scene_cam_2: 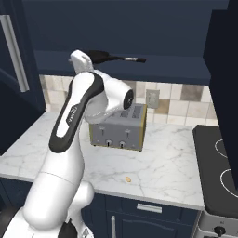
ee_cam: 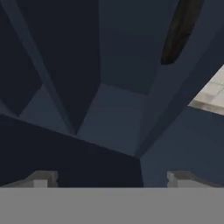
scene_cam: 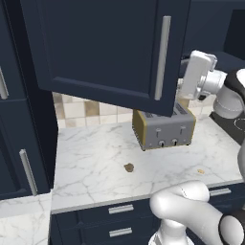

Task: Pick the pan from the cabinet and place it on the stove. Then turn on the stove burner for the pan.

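We see the pan (scene_cam_2: 103, 56) lying on the shelf inside the open cabinet (scene_cam: 103, 52), near its left end; our gripper (ee_cam: 111, 178) is wide open, holding nothing, close beside it.

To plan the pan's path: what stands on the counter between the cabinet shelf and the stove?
In the right base view, the toaster stands below the shelf; toward the stove, bare marble counter.
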You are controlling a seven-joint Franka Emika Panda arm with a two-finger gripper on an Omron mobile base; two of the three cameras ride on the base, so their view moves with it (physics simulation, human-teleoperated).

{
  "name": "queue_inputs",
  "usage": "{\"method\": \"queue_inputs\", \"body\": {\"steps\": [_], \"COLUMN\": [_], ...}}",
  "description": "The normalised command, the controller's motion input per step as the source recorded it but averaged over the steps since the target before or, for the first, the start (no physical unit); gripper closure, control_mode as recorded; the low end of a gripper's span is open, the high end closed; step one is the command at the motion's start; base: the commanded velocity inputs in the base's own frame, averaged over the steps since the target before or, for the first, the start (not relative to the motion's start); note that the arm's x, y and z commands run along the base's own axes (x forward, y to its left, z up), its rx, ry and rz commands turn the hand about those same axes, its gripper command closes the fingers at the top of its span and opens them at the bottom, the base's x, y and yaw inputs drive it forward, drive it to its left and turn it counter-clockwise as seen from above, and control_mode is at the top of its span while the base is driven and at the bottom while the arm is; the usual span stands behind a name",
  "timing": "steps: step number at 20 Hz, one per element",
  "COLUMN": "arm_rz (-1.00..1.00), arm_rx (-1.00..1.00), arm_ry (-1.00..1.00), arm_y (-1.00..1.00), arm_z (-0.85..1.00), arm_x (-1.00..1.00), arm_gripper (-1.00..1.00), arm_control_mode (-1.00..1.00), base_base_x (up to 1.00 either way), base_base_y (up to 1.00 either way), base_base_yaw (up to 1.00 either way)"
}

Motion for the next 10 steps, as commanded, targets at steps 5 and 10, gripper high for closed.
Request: {"method": "queue_inputs", "body": {"steps": [5, 10], "arm_rz": [0.24, 0.22], "arm_rx": [0.00, 0.00], "arm_ry": [0.06, 0.06], "arm_y": [0.44, 0.43], "arm_z": [-0.12, -0.01], "arm_x": [0.00, -0.10], "arm_gripper": [-1.00, -1.00], "arm_control_mode": [-1.00, -1.00], "base_base_x": [0.00, 0.00], "base_base_y": [0.00, 0.00], "base_base_yaw": [0.00, 0.00]}}
